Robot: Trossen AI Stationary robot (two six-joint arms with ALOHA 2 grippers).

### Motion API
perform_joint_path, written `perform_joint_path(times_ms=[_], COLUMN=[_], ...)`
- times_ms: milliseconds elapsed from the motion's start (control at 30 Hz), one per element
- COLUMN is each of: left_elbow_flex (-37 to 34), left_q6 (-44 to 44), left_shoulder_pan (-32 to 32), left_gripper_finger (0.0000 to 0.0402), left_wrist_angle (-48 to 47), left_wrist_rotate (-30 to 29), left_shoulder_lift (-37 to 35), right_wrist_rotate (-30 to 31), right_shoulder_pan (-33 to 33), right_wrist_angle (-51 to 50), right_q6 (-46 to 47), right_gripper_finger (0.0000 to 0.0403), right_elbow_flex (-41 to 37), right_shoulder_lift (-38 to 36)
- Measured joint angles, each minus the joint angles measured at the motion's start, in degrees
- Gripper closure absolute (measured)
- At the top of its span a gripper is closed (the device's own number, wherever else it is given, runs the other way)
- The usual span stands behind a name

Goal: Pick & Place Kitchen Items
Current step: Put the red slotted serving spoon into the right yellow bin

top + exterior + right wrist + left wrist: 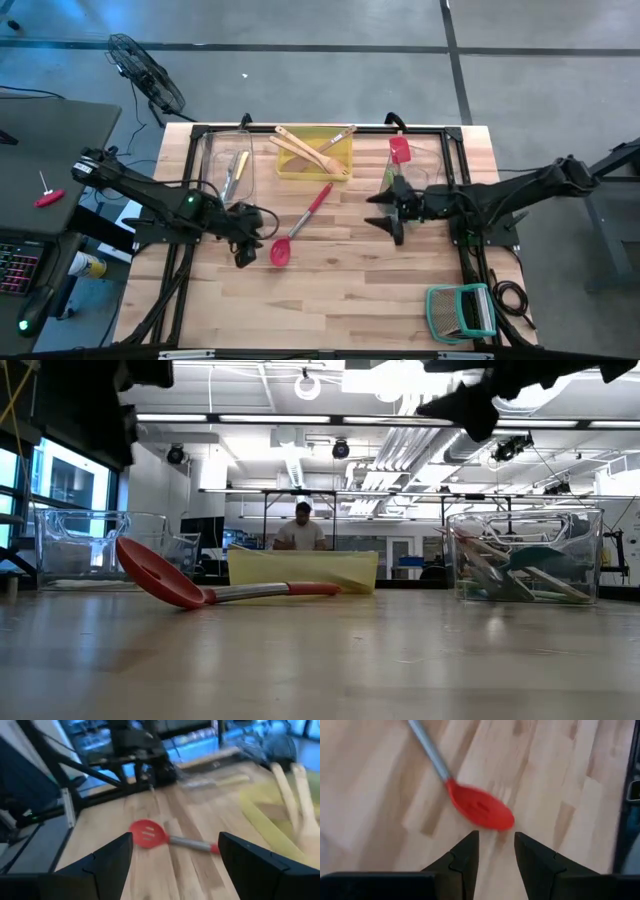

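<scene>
1. Fingers (465, 860) of the left gripper (495, 845) fill the bottom of the left wrist view, spread a little apart and empty, just short of the red spoon (480, 809).
2. Left gripper (243, 252) in the high view sits left of centre, just beside the spoon's red bowl (280, 253), not touching it.
3. Red spoon lies on the table (350, 290) near the middle of the high view, its grey and red handle running up and right toward the yellow tray (283, 168); in the low view the spoon (165, 578) rests with its bowl tilted up at the left.
4. Right gripper (392, 208) hangs right of centre in the high view, fingers (107, 857) spread wide with nothing between them.
5. Yellow tray at top centre holds wooden spoons (310, 150).
6. Left bin (212, 160), upper left of the table, holds a yellow-handled knife (238, 170).
7. Right bin (440, 160), upper right, holds a red spatula (400, 151) among other utensils; in the low view they are a jumble (510, 575).
8. Teal rack (460, 310) sits at the lower right.
9. Person (300, 530) stands in the room behind the tray in the low view.
</scene>
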Motion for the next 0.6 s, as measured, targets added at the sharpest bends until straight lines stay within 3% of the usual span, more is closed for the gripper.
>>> perform_joint_path(times_ms=[133, 300, 600], left_elbow_flex=[0.12, 0.08, 0.1], left_q6=[-10.47, -26.57, -32.11], left_shoulder_pan=[0.0, -0.02, 0.0], left_gripper_finger=[0.0279, 0.0279, 0.0279], left_wrist_angle=[-3.13, -7.7, 0.57], left_wrist_rotate=[5.09, 5.84, 0.63], left_shoulder_lift=[0.0, 1.7, 10.9], right_wrist_rotate=[-0.34, -0.29, -1.52], right_shoulder_pan=[1.48, 1.25, 0.36], right_wrist_angle=[4.22, 6.2, 11.1], right_q6=[-4.16, -6.57, -15.08], right_gripper_finger=[0.0117, 0.0117, 0.0117], right_elbow_flex=[0.0, 0.0, 0.0], right_shoulder_lift=[3.0, 6.45, 12.28])
